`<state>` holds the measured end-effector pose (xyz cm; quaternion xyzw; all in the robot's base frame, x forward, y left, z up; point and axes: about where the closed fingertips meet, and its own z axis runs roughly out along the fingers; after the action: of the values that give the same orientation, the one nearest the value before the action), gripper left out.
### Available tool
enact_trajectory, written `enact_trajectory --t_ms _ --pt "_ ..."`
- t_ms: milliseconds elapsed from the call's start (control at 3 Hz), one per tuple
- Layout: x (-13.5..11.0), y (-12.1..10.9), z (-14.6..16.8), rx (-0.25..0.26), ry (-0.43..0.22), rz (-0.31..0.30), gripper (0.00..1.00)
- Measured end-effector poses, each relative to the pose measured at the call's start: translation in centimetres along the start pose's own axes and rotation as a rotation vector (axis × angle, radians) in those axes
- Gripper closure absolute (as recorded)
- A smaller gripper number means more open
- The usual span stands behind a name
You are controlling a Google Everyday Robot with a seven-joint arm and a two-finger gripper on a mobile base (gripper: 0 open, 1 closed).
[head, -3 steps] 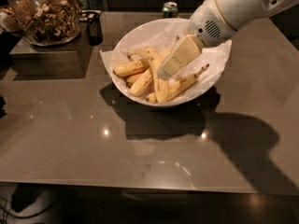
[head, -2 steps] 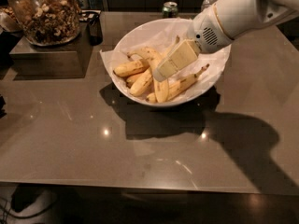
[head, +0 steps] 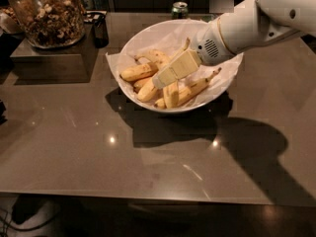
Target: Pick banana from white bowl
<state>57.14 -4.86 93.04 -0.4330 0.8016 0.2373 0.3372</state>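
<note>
My gripper [head: 160,79] hangs inside the bowl [head: 148,33], tip low among the bananas [head: 190,89], just right of the banana [head: 139,72] at the pile's left. Whether it is open or closed, I cannot tell.
</note>
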Motion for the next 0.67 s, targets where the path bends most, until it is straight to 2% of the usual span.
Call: enact_trajectory --t_ms 667 --pt "0.48 -0.45 1.96 0.011 0.015 0.048 0.0"
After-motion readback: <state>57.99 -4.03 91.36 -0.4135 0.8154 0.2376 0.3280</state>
